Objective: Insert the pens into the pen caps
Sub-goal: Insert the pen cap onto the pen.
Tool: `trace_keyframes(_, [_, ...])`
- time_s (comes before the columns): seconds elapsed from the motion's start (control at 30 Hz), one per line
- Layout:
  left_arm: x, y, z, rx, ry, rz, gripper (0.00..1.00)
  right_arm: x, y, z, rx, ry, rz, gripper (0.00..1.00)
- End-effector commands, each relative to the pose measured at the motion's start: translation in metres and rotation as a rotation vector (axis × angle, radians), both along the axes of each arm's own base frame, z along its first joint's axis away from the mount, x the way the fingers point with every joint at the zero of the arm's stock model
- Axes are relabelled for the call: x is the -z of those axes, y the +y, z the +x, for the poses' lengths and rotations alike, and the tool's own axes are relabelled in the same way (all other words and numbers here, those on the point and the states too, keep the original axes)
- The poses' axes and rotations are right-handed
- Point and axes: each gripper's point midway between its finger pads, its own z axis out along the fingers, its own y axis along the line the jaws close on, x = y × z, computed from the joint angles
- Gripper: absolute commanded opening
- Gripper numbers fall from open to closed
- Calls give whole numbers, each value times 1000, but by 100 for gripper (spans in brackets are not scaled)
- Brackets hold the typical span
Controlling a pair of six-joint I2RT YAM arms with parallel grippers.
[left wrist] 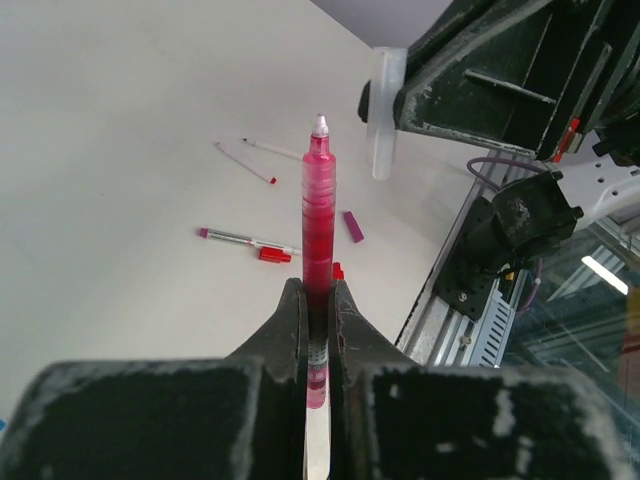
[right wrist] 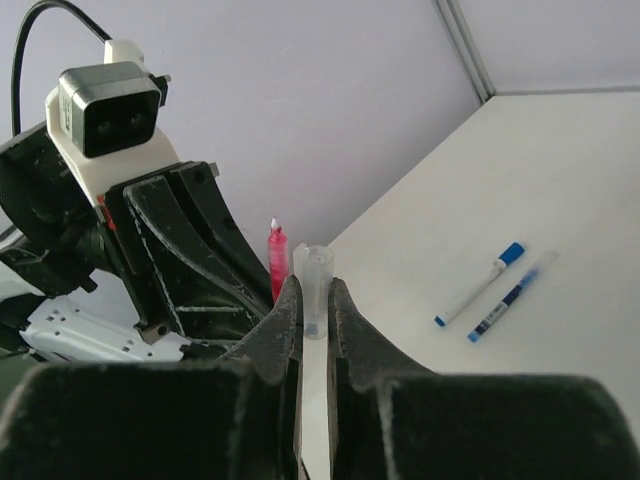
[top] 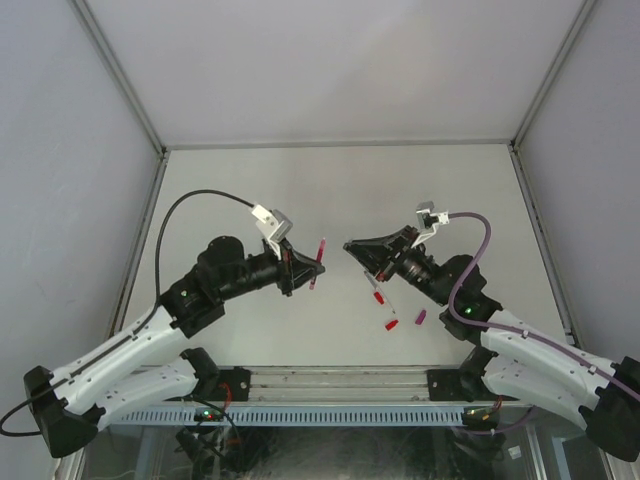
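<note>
Top view: the left jaws are clenched on a red pen (top: 321, 248) that sticks out crosswise from their tips. The right jaws, also closed, face them tip to tip and just apart; what they hold is too small to make out here. On the surface (top: 250, 200), nearer the arm bases than the right jaws, lie a red cap (top: 392, 324) and a magenta cap (top: 420, 317).

Left wrist view: the red pen (left wrist: 318, 215) is gripped between the jaws, white tip pointing away. Beyond and right of the tip, a clear cap (left wrist: 384, 115) sits in the right jaws, apart from the pen. Left of the jaws lies a magenta-ended pen (left wrist: 235, 238).

Right wrist view: the jaws grasp the clear cap (right wrist: 315, 285), open mouth pointing away, with the red pen (right wrist: 277, 262) just to its left. Off to the right of the jaws, a blue-capped pen (right wrist: 478, 288) and a blue-barrelled pen (right wrist: 510, 298) lie side by side.
</note>
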Motion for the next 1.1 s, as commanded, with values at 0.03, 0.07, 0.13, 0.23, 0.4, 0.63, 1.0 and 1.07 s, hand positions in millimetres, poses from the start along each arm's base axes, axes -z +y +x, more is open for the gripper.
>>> trace_keyframes(0.03, [-28, -10, -7, 61, -84, -54, 0, -51, -4, -2, 22, -48, 158, 0])
trace_keyframes(0.07, [-28, -10, -8, 66, -85, -53, 0, -54, -4, -2, 20, -55, 162, 0])
trace_keyframes(0.13, [-27, -13, -10, 77, -84, -49, 0, -58, -4, -4, 12, -66, 171, 0])
trace_keyframes(0.23, [-26, -16, -12, 96, -86, -44, 0, -63, -1, -6, -4, -77, 173, 0])
trace_keyframes(0.4, [-27, -19, -15, 114, -86, -36, 0, -69, 3, -10, -39, -98, 169, 0])
trace_keyframes(0.63, [-25, -23, -19, 138, -86, -26, 0, -65, 8, -10, -52, -86, 138, 0])
trace_keyframes(1.0, [-28, -22, -21, 136, -95, -25, 0, -58, 14, -7, -58, -61, 105, 0])
trace_keyframes(1.07, [-27, -21, -21, 137, -97, -23, 0, -57, 15, -6, -56, -55, 99, 0])
